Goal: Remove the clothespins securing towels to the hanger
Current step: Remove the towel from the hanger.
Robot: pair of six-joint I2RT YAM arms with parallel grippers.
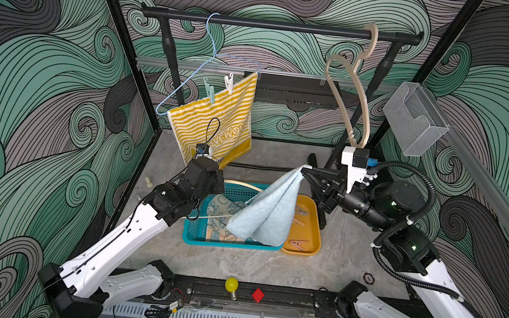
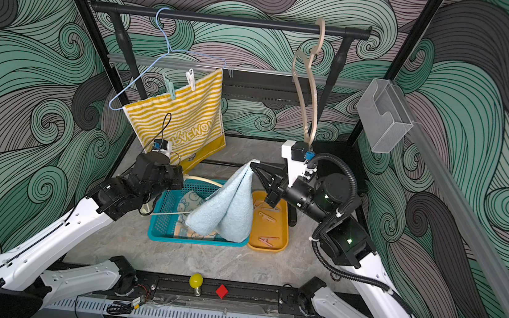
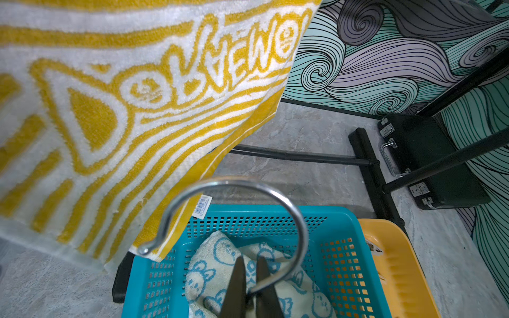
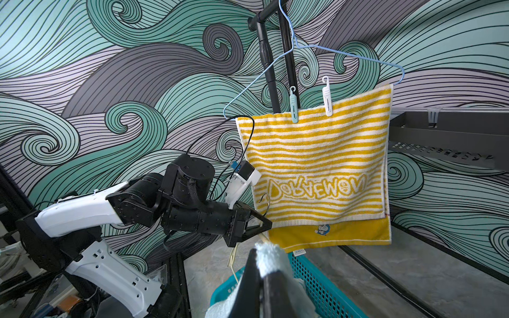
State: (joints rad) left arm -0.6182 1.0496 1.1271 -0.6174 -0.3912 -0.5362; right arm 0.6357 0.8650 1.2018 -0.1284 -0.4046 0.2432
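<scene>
**Plenty here I can't see**

From above, the light-blue towel point(image 1: 268, 213) drapes over most of the bunny-print towel point(image 1: 219, 209) in the teal basket point(image 1: 231, 244). It also covers the nine o'clock side of the orange tray point(image 1: 317, 237), so I can't count the clothespins point(image 1: 297, 244). The left gripper point(image 3: 250, 289) hides its fingertips behind its own wrist in both top views. Its wrist camera shows them at the bottom centre, but the metal hook point(image 3: 275, 190) they pinch is blurred. The cream hanger point(image 1: 237, 182) disappears under that arm. On the right gripper point(image 1: 306, 170), the tips sink into the blue cloth. A pale speck point(image 1: 147, 180) at nine o'clock of the basket and a round disc point(image 1: 368, 277) at four o'clock are too small to name.
</scene>
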